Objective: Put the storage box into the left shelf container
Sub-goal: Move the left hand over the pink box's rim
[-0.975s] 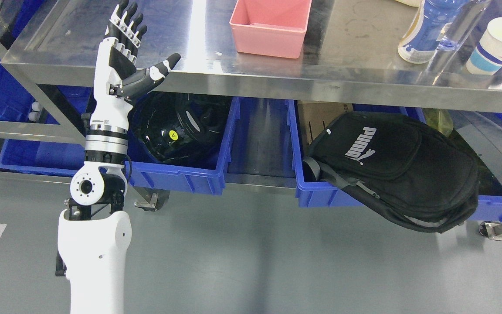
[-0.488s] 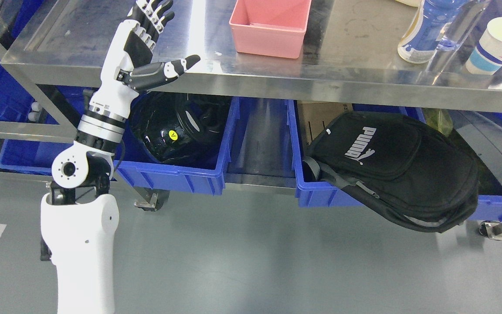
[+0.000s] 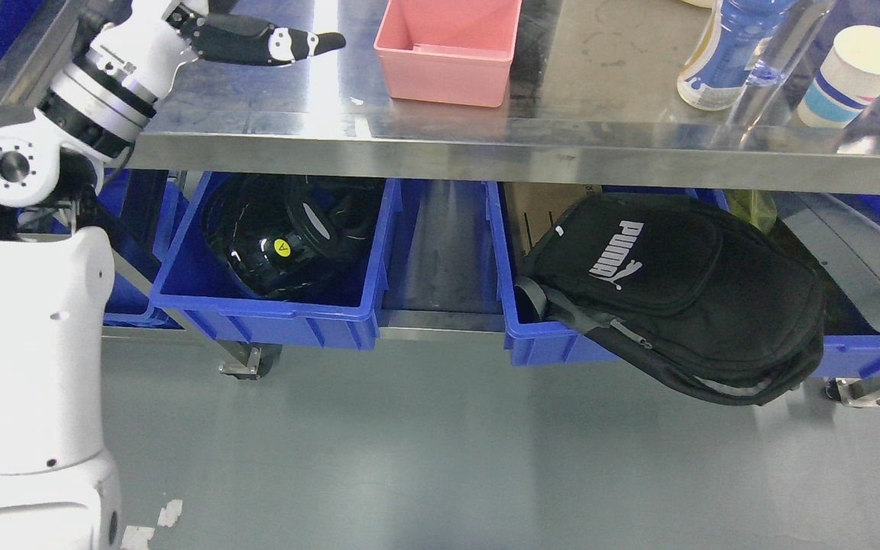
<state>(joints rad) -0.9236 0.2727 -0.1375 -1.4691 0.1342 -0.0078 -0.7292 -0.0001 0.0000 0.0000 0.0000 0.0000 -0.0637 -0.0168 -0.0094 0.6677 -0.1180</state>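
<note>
The pink storage box stands open and empty on the steel table top, near its front edge. My left hand is raised over the table top to the left of the box, about a hand's width away from it. Its thumb points right towards the box, and its fingers are cut off by the picture's top edge. It holds nothing. The left blue shelf container sits on the lower shelf under the table, with a black helmet inside. My right arm is out of view.
A second blue bin on the lower shelf holds a black backpack that hangs over its front. A bottle and a paper cup stand at the table's right. More blue bins sit at the far left.
My left arm has lifted and the hand has moved up over the table top towards the pink box. The whole picture has shifted slightly left, so the camera moved.
</note>
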